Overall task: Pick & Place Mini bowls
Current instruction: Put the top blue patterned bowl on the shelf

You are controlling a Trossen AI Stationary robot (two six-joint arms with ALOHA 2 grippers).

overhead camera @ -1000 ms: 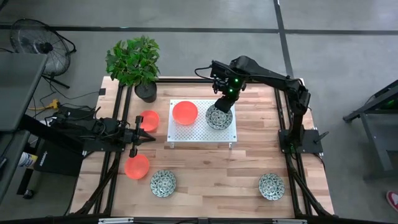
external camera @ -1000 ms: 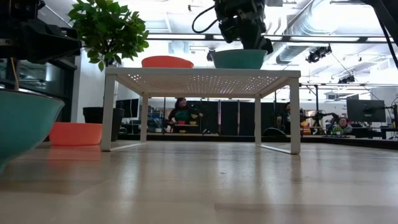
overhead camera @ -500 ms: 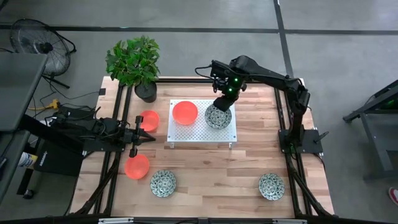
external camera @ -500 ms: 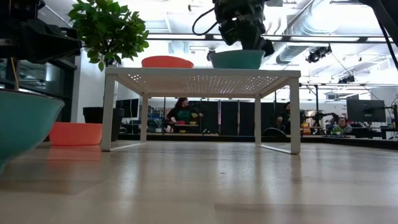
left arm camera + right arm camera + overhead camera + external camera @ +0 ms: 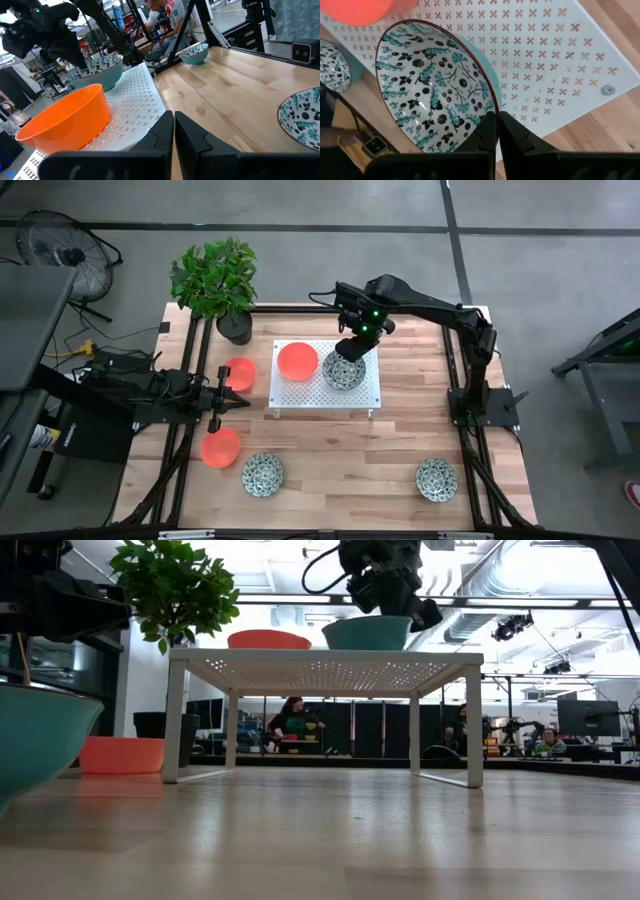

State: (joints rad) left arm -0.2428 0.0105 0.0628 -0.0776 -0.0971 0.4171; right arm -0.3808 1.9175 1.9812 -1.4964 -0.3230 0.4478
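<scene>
Glazed round ceramic bowl with teal-black floral pattern [image 5: 432, 85], rim clamped between right gripper [image 5: 493, 131] fingers, over white perforated metal stand [image 5: 545, 60]. Left gripper [image 5: 173, 131] pressed closed, empty.

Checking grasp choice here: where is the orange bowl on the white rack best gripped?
By its rim, from above. The orange bowl sits upright and open-mouthed on the rack, with a thin wall a claw can pinch. Its left side looks safest, away from the patterned bowl.

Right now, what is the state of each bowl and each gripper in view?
Patterned bowl: on the white rack, rim pinched by right gripper.
Orange bowl: upright on rack.
Two orange bowls: on table.
Two patterned bowls: on table.
Left gripper: jaws shut, empty.
</scene>
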